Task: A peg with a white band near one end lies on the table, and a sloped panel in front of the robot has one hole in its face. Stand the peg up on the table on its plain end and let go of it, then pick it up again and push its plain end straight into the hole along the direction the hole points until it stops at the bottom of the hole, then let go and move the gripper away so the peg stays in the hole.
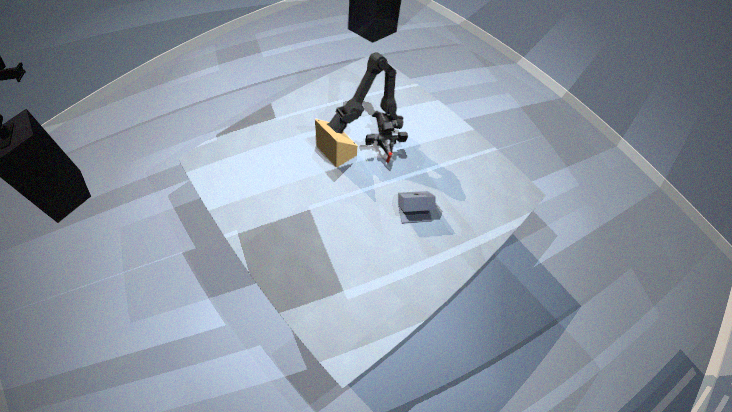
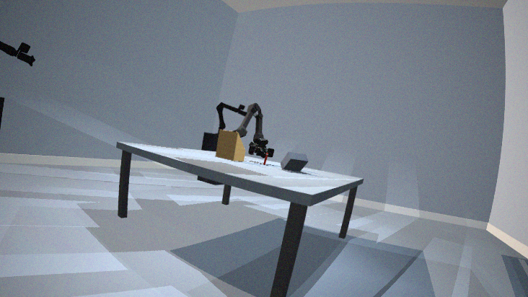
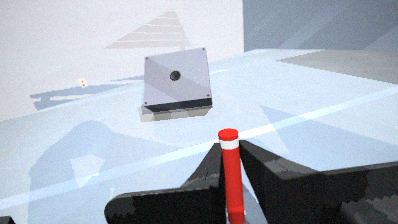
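The red peg point(image 1: 388, 157) point(image 2: 265, 160) point(image 3: 233, 175) is close to upright, with its white-banded end up and its plain end down. My gripper point(image 1: 389, 153) point(image 2: 265, 153) point(image 3: 229, 146) is shut on the peg below the white band. The plain end is at or just above the table point(image 1: 286, 327) point(image 2: 273, 184); I cannot tell if it touches. The grey sloped panel point(image 1: 415, 203) point(image 2: 291, 162) point(image 3: 160, 89) stands apart from the peg, farther out from the arm. Its single dark hole point(image 3: 175, 75) is empty and shows near the middle of its face.
A yellow-orange block point(image 1: 336, 145) point(image 2: 228, 145) with a sloping side stands on the table close beside the arm, left of the gripper in the top and exterior views. Dark pedestals point(image 1: 43, 163) point(image 1: 373, 19) and another arm point(image 2: 24, 55) stand away from the table.
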Motion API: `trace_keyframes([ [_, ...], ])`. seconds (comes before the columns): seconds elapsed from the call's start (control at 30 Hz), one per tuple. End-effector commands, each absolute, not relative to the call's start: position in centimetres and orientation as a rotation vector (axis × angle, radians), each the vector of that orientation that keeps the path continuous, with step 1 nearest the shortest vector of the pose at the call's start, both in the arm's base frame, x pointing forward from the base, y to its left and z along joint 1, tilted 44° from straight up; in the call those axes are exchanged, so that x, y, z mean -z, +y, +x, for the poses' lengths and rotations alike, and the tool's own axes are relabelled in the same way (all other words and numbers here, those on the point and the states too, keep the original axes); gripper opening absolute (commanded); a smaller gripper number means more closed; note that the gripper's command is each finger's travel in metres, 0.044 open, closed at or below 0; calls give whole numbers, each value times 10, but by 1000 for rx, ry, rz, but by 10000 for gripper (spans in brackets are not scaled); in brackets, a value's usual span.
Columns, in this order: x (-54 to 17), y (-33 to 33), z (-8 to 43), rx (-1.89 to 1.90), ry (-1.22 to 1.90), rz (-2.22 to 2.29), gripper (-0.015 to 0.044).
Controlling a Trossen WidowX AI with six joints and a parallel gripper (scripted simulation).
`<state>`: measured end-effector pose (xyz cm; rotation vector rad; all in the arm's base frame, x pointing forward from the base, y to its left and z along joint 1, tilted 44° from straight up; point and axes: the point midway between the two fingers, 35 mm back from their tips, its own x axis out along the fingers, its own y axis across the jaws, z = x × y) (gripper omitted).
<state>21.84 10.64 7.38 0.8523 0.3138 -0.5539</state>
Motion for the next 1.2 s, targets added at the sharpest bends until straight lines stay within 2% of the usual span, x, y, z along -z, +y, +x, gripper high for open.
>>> trace_keyframes([
  [0.0,-73,108,217,554,314,852,50],
  [1.17,-75,114,212,565,281,865,50],
])
